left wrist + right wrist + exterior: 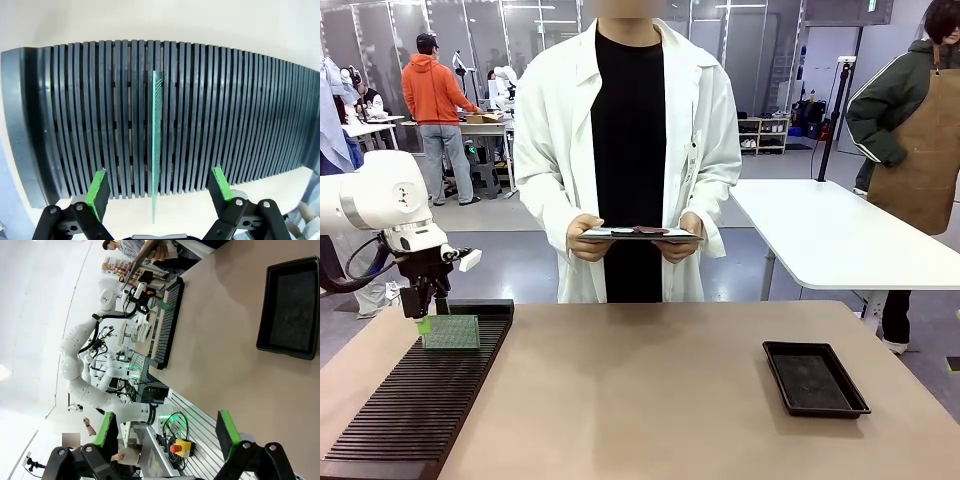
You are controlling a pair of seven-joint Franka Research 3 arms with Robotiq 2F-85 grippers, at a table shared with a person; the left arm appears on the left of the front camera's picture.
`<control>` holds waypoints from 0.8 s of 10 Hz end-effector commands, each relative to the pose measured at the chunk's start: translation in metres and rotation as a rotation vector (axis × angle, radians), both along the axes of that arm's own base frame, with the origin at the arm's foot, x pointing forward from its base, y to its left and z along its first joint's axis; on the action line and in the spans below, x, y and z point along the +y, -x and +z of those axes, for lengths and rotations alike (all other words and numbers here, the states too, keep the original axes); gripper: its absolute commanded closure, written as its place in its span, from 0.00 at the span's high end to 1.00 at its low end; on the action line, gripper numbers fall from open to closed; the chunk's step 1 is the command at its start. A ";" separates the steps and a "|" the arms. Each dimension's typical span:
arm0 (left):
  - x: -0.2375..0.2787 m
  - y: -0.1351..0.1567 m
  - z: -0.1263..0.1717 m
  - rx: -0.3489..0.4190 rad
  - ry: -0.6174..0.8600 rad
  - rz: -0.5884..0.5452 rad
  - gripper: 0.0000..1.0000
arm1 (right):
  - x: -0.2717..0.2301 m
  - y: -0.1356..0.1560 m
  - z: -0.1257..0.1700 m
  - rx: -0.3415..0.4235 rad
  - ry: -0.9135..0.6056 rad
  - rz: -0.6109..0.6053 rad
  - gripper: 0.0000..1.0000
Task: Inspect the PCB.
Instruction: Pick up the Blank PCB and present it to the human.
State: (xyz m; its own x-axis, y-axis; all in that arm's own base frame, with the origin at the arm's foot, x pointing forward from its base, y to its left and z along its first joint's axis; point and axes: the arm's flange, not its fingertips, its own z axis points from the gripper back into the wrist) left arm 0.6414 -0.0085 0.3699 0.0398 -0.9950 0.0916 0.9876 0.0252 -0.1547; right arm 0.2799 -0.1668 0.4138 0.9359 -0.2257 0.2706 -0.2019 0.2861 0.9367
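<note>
The PCB [451, 332] is a small green board standing on edge in a slot of the black slotted rack [410, 400] at the table's left. From the left wrist it shows as a thin green strip [156, 145] running up between the rack's ribs [225, 125]. My left gripper [424, 318] hangs just above its left end, open, with the fingers [98, 187] on either side of the board and apart from it. My right gripper [165, 432] is open and holds nothing, high above the table.
A black shallow tray [814, 377] lies at the right of the table, also seen in the right wrist view as the tray [290, 307]. A person in a white coat stands at the far side holding a flat grey clipboard [638, 235] in both hands.
</note>
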 end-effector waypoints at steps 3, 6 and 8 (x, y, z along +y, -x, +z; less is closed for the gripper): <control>-0.003 -0.005 -0.013 0.022 -0.056 0.011 1.00 | -0.001 0.000 0.002 -0.015 -0.010 -0.002 1.00; -0.001 -0.003 -0.020 0.014 -0.110 0.042 0.11 | -0.001 0.000 0.002 -0.015 -0.010 -0.002 1.00; -0.002 -0.001 -0.021 0.022 -0.094 0.047 0.00 | -0.001 0.000 0.002 -0.015 -0.010 -0.002 1.00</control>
State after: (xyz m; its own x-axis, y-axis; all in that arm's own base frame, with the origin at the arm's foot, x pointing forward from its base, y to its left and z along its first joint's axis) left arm 0.6422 -0.0079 0.3521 0.0717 -0.9974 0.0032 0.9817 0.0700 -0.1771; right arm 0.2799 -0.1668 0.4138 0.9359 -0.2257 0.2706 -0.2019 0.2861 0.9367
